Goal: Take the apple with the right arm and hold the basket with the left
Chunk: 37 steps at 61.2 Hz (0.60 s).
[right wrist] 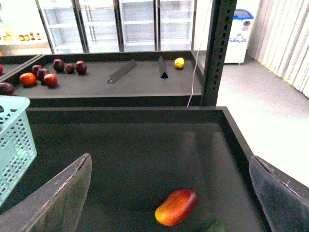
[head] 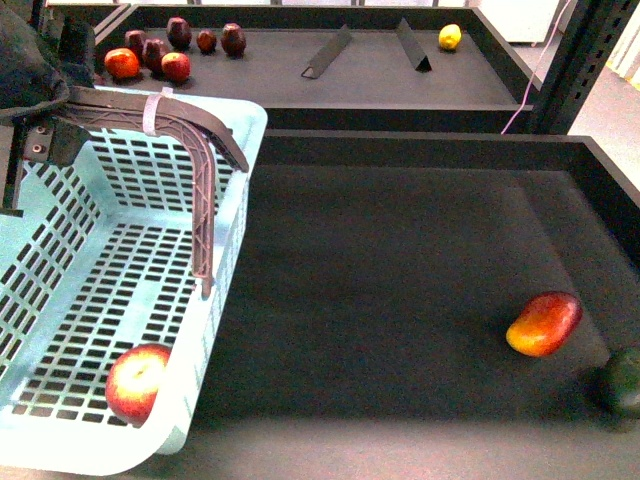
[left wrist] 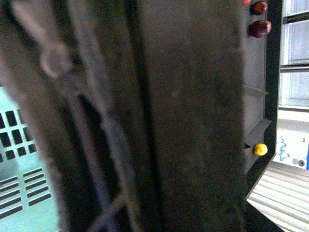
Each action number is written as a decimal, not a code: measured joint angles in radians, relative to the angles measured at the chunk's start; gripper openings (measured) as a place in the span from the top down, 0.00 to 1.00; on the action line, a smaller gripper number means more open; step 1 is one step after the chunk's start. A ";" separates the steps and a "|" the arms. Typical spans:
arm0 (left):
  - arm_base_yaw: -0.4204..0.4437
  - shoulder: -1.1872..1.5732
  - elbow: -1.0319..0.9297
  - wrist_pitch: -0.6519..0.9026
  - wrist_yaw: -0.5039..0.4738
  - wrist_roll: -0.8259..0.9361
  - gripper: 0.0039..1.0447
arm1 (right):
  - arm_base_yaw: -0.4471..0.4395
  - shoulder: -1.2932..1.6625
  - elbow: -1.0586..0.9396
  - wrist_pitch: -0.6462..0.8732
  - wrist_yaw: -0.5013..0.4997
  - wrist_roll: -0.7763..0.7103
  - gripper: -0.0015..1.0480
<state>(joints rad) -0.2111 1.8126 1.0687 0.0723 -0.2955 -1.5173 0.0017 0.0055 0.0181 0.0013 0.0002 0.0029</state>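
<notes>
Basket (head: 252, 118) hangs tilted on the left, with the left gripper (head: 48, 128) clamped on its brown handle (head: 203, 200). The right gripper (right wrist: 170, 159) is spread wide and empty over the dark tray (head: 400, 290), near the mango (head: 544, 323). The apple (head: 137, 382) already sits in the basket's near corner, so I reckon the pick is done. Next up is just holding the basket steady.

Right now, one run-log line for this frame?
left gripper: shut on basket handle, basket tilted | right gripper: open, empty, over mango | apple: inside basket | dark green fruit: beside mango
</notes>
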 joint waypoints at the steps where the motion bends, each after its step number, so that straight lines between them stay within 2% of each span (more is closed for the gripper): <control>1: 0.006 0.006 0.000 0.006 -0.004 -0.005 0.73 | 0.000 0.000 0.000 0.000 0.000 0.000 0.08; 11: 0.041 0.057 -0.013 0.010 -0.026 -0.033 0.73 | 0.000 0.000 0.000 0.000 0.000 0.000 0.08; 37: 0.059 0.079 -0.103 0.070 0.008 -0.043 0.74 | 0.000 0.000 0.000 0.000 0.000 0.000 0.08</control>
<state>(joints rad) -0.1524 1.8919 0.9657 0.1425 -0.2871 -1.5608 0.0017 0.0055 0.0181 0.0013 0.0002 0.0029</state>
